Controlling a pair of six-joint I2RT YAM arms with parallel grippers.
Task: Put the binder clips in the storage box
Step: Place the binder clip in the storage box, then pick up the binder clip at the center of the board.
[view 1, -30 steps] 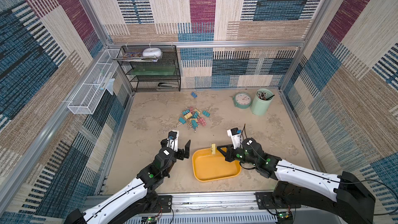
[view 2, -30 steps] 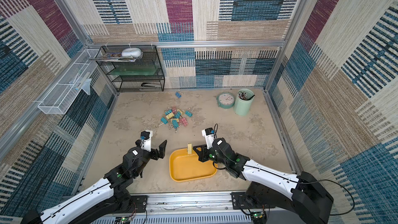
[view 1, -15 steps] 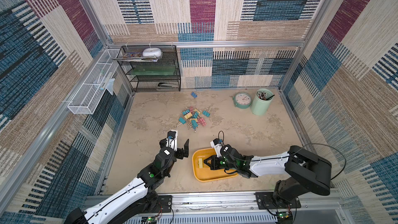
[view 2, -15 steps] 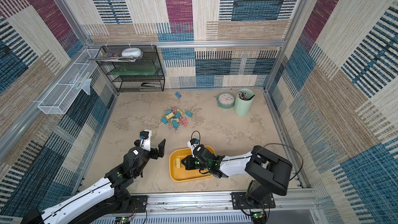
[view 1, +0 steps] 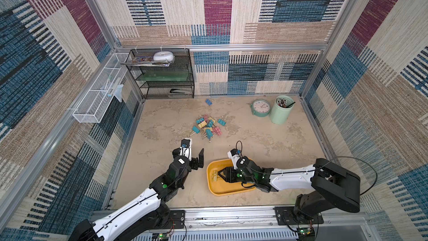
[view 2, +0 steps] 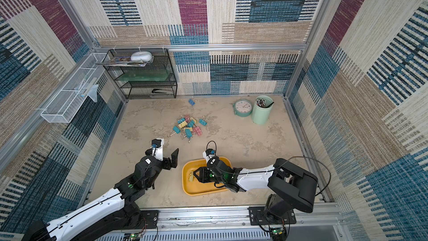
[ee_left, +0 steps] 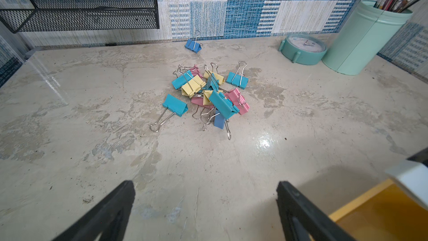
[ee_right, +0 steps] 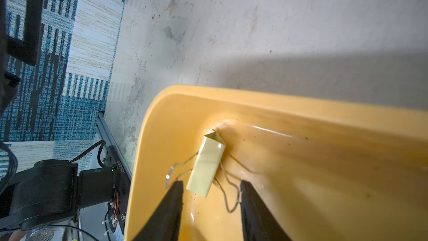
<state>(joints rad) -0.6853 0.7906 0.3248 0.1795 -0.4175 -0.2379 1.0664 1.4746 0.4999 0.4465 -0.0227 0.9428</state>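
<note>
The big sandy stone-look table holds a shallow yellow-orange plastic tray close to the robot, and farther out a heap of teal, blue, pink and yellow binder clips. The left gripper is wide open and empty, and the heap lies straight ahead of it, so I think the left arm, being nearer, should reach next. The right gripper is low in the tray, jaws partly apart, gripping nothing. One small pale yellow clip lies loose between them in the tray's corner, its long side pointing the same way as the jaws
</note>
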